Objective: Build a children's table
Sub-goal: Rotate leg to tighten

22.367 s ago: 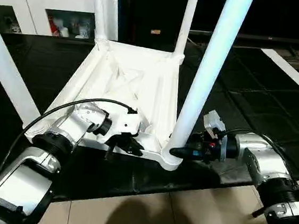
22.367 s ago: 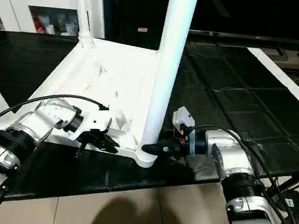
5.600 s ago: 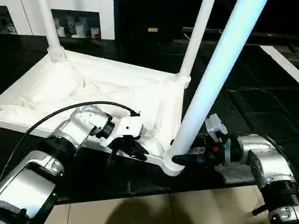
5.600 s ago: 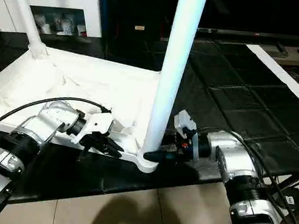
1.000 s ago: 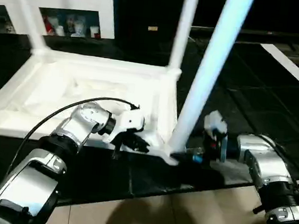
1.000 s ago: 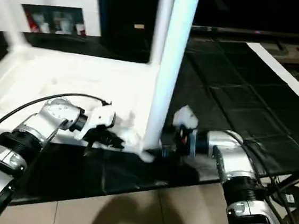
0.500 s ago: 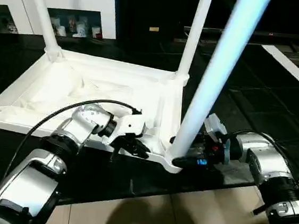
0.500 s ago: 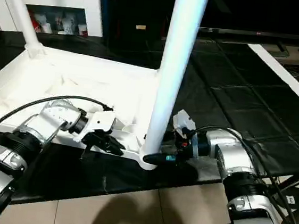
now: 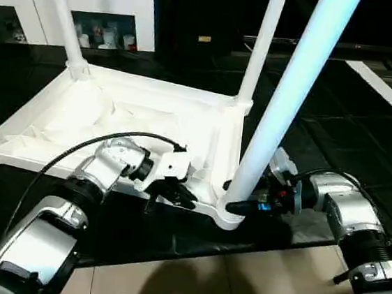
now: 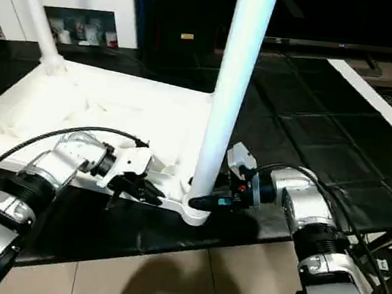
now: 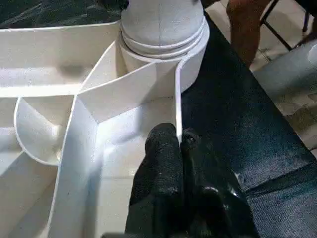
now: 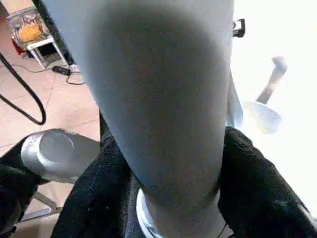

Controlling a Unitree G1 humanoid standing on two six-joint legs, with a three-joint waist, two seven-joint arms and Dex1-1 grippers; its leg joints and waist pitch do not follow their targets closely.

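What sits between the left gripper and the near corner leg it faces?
Only a short run of the children's table frame wall, which the left gripper pinches, up to the leg socket; see the left wrist view.

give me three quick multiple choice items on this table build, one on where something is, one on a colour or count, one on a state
1. Where is the right pincer?
A. at the base of the near leg
B. on the cabinet
C. on the floor tiles

2. What colour is the children's table?
A. red
B. white
C. brown

3. How does the table lie?
A. on its side
B. standing on its legs
C. upside down, legs pointing up

Answers
1: A, in the right wrist view its fingers sit on either side of the near leg just above the corner socket.
2: B, its ribbed underside and legs are all white against the dark mat.
3: C, the ribbed underside faces up and the legs rise from the corners; the left pincer is shut on the frame's thin rim.
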